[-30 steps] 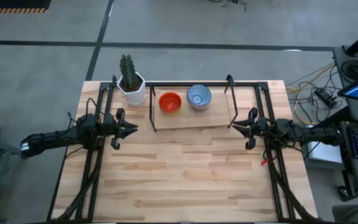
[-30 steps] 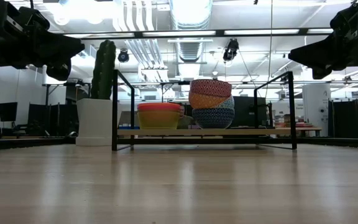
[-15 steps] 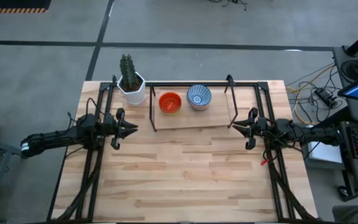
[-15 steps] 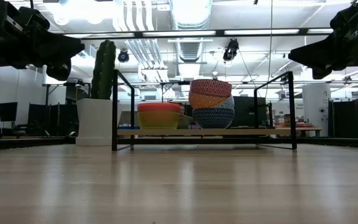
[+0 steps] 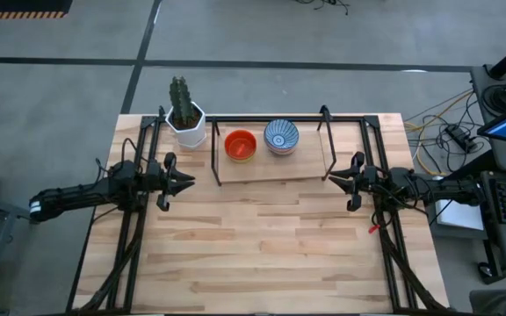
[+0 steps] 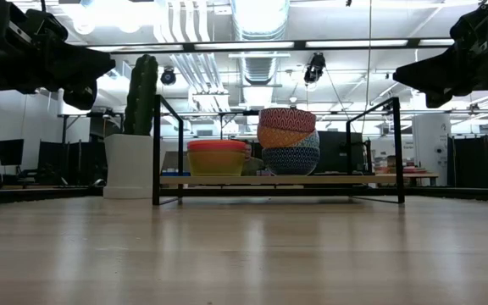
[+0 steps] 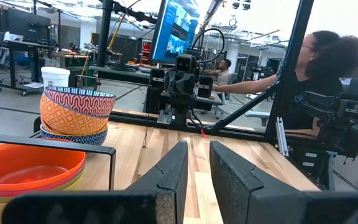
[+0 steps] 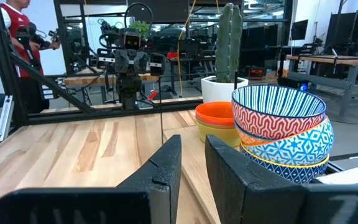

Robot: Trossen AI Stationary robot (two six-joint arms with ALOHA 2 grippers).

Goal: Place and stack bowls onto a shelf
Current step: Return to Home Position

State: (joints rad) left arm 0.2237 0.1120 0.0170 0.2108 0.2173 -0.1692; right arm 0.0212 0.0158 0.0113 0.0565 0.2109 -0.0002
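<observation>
We hold our left hand (image 5: 185,181) and right hand (image 5: 334,180) either side of the shelf (image 5: 271,167) of stacked bowls (image 5: 281,136), both slightly parted and empty.

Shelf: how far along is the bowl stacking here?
Done: the shelf holds an orange-topped stack and a patterned stack; no loose bowl shows. In hand: nothing; the left gripper and right gripper hover empty at the sides of the table. Left: seemingly nothing but parking the arms.
</observation>
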